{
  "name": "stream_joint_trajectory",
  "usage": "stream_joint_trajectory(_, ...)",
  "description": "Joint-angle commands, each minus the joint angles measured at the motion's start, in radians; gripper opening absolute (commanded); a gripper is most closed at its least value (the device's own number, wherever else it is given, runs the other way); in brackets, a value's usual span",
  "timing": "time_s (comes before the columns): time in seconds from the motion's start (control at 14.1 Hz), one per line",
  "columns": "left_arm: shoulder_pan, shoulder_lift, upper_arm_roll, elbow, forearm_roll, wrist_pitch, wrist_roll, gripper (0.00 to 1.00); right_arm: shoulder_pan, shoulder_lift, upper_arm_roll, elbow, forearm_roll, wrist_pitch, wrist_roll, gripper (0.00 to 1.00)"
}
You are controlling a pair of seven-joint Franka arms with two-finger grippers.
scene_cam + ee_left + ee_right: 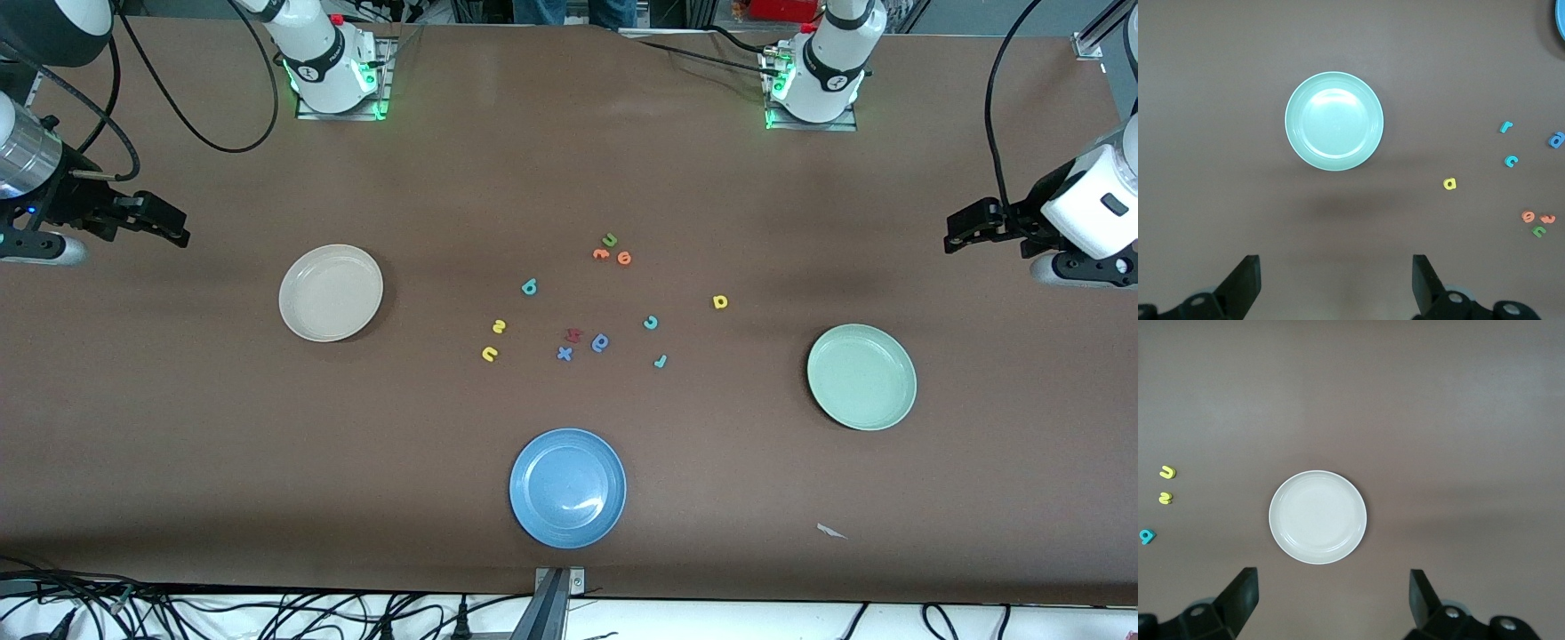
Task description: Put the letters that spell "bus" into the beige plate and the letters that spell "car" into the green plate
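Observation:
Both plates are empty: the beige plate (331,292) (1317,517) toward the right arm's end, the green plate (861,376) (1334,121) toward the left arm's end. Between them lie the teal b (529,286) (1147,536), yellow s (499,326) (1165,498), yellow u (489,354) (1167,473), teal c (651,323) (1511,161), yellow a (720,302) (1449,183) and teal r (660,360) (1505,126). My right gripper (178,233) (1331,590) hangs open over bare table beside the beige plate. Over the table's other end my left gripper (956,236) (1337,273) is open, holding nothing.
A blue plate (567,487) sits nearest the front camera. Among the letters are a green u (609,239), two orange letters (601,255), a red letter (573,335), a blue x (564,353) and a blue a (601,342). A paper scrap (831,532) lies near the front edge.

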Motion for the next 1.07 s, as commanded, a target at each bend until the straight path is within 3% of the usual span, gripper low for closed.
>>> stream_joint_trajectory(0.0, 0.006, 0.003, -0.004, 0.017, 0.031, -0.022, 0.028, 1.00, -0.001, 0.001, 0.001, 0.020, 0.016, -0.014, -0.019, 1.00)
stream_joint_trajectory(0.99, 0.015, 0.006, -0.004, 0.015, 0.031, -0.019, 0.030, 1.00, -0.002, 0.001, -0.008, 0.020, 0.018, -0.021, -0.022, 1.00)
